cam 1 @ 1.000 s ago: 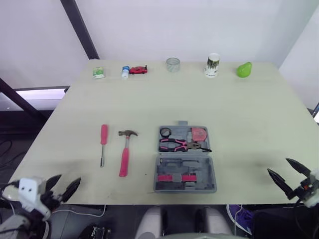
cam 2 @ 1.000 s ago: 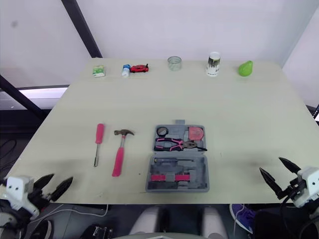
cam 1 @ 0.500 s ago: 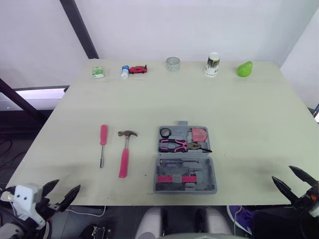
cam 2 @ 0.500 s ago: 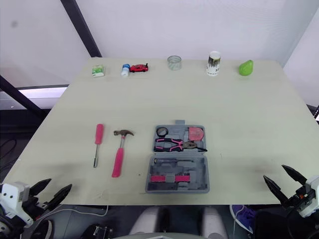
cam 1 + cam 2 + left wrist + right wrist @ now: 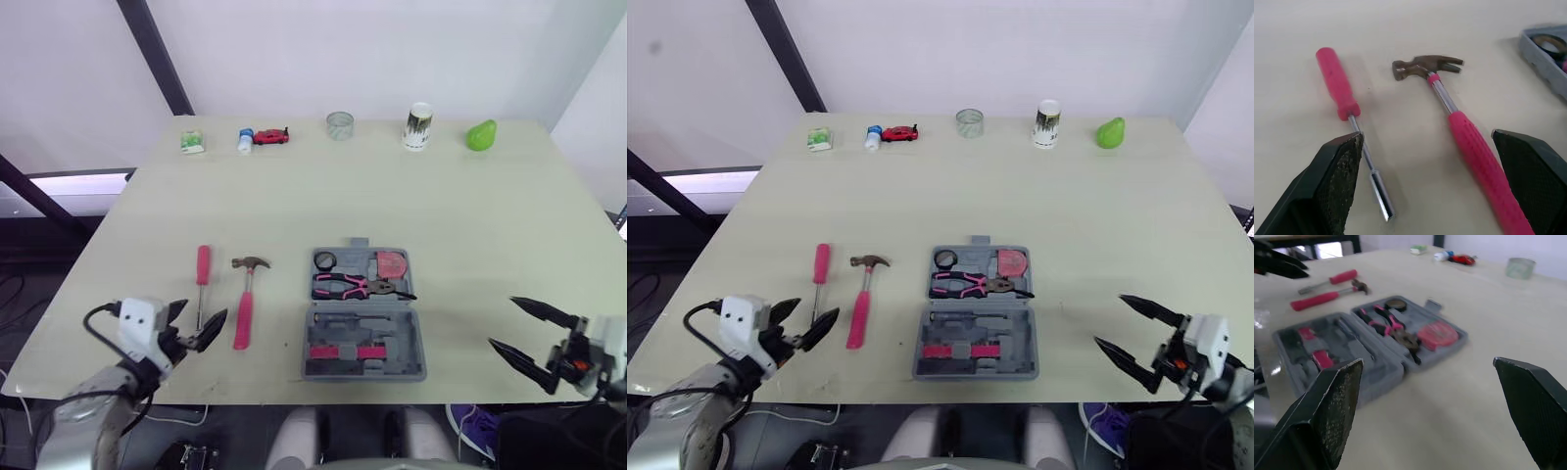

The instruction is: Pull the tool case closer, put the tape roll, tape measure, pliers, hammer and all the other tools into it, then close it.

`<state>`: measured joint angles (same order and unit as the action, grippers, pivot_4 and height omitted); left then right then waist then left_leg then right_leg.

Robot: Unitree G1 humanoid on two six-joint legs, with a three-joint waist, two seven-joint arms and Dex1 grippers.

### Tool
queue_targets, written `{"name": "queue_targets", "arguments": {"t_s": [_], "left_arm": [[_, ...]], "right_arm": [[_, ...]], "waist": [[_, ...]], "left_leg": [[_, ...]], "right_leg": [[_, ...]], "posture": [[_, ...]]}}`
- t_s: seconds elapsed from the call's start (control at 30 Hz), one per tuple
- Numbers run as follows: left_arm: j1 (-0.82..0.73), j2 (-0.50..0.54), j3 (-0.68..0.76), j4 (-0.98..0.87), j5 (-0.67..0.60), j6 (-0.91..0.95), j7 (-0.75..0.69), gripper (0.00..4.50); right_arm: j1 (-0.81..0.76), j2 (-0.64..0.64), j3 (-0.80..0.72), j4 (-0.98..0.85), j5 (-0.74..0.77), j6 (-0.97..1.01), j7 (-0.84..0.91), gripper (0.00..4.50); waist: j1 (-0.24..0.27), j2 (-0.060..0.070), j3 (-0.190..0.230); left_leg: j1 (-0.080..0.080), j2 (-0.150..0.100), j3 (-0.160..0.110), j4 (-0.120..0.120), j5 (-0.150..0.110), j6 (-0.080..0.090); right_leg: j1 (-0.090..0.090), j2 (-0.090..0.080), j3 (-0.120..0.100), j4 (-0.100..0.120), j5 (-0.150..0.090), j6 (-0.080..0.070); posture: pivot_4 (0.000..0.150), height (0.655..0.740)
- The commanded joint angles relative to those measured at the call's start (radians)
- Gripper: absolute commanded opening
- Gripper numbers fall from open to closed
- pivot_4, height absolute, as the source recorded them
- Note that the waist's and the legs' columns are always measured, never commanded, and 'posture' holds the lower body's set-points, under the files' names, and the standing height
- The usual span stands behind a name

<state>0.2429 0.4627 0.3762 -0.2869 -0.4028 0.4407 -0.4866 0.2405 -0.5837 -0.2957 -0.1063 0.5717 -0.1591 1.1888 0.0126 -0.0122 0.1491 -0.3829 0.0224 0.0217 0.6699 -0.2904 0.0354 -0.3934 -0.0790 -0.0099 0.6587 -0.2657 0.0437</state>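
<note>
Near table edge, left: left gripper, fingers spread wide and empty, just beside the near ends of the screwdriver and hammer.
Near table edge, right: right gripper, fingers wide apart, holding nothing, well to the right of the tool case and aimed toward it.
Tool case: grey, lying open and flat at the front middle of the table.
Case, near half: moulded slots with pink pieces; too small to identify.
Case, far half: tape roll in the left corner, tape measure in the right, pliers lying across below them.
Outside the case: hammer just left of it, pink handle toward the robot; screwdriver further left, parallel, apart.
Far edge: green box, small bottle, red toy car, glass cup, white can, green pear.
Left wrist view: adds the screwdriver's socket-like tip and the hammer's claw.
Right wrist view: adds the case's low side wall, with the left gripper's fingers beyond the hammer.
</note>
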Motion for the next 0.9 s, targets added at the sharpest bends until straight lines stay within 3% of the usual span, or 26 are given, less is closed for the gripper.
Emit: {"name": "queue_targets", "arguments": {"t_s": [0.03, 0.3, 0.5, 0.9], "left_arm": [[-0.043, -0.025, -0.034, -0.078, 0.012, 0.073, 0.097, 4.46], [-0.141, -0.098, -0.154, -0.030, 0.143, 0.076, 0.243, 4.46], [-0.225, -0.172, -0.270, 0.152, 0.267, -0.067, 0.291, 4.46], [-0.336, -0.255, -0.234, 0.334, 0.276, -0.115, 0.383, 4.46]], "right_arm": [[-0.035, -0.001, 0.017, -0.041, 0.003, 0.012, -0.019, 4.50], [-0.085, -0.005, 0.062, -0.103, 0.002, 0.038, -0.043, 4.50], [-0.139, -0.008, 0.080, -0.147, 0.013, 0.078, -0.068, 4.50], [-0.127, -0.066, 0.084, -0.251, 0.095, 0.219, -0.044, 4.50]], "waist": [[0.001, 0.000, 0.000], [0.001, -0.001, 0.000], [0.002, -0.001, 0.000], [0.002, 0.000, 0.000]], "left_leg": [[0.000, 0.000, 0.000, 0.000, 0.000, 0.000], [-0.001, -0.002, 0.000, 0.000, 0.000, 0.000], [0.001, -0.002, -0.001, 0.002, 0.000, 0.000], [0.002, -0.002, -0.002, 0.003, 0.000, 0.000]], "right_leg": [[0.000, 0.001, 0.000, 0.001, 0.000, 0.000], [0.000, 0.003, -0.001, 0.000, 0.000, 0.001], [0.003, 0.009, -0.001, 0.002, 0.000, 0.001], [0.004, 0.009, -0.002, 0.003, 0.001, 0.001]], "posture": [[0.150, 0.7400], [0.150, 0.7400], [0.150, 0.7400], [0.150, 0.7400]]}}
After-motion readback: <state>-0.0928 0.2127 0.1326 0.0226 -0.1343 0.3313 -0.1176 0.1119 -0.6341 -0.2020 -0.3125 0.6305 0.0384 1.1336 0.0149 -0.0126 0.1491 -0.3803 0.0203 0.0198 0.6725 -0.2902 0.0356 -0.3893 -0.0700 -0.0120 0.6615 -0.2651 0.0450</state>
